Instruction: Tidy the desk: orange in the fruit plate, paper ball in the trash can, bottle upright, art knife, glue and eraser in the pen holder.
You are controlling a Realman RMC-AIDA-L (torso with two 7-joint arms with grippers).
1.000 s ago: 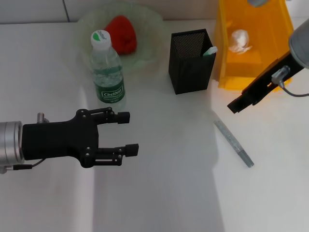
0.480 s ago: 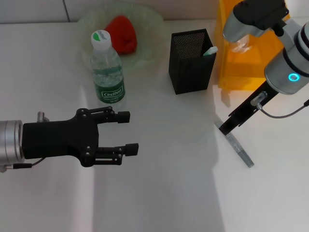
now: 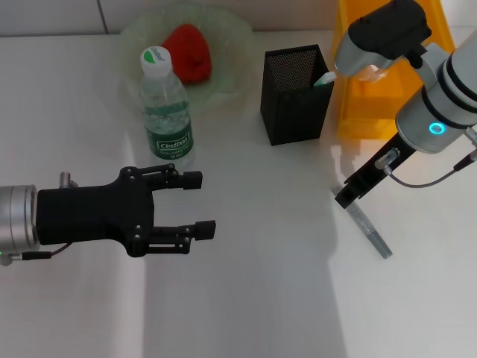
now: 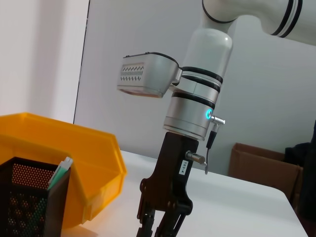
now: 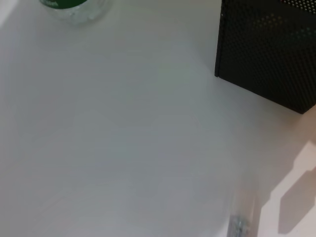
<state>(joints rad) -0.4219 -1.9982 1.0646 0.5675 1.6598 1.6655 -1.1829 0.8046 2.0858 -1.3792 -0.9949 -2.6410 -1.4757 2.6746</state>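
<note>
The grey art knife (image 3: 370, 229) lies flat on the desk, and my right gripper (image 3: 347, 195) is down at its upper end. The left gripper (image 3: 200, 203) hovers open and empty in front of the upright bottle (image 3: 165, 104). The orange (image 3: 190, 49) rests in the fruit plate (image 3: 134, 33). A white-green glue stick (image 3: 325, 77) pokes out of the pen holder (image 3: 294, 93). My right arm covers part of the trash can (image 3: 373, 112) and hides the paper ball. The eraser is out of view. The left wrist view shows the right gripper (image 4: 158, 224) beside the trash can (image 4: 74, 163).
The right wrist view takes in the pen holder (image 5: 266, 54), the bottle's base (image 5: 74, 7) and the knife's tip (image 5: 239, 224). A white wall runs behind the desk. Bare white desk (image 3: 261, 298) lies between the two grippers.
My right arm has swung from over the trash can down to the knife's upper end. The left arm has not moved.
</note>
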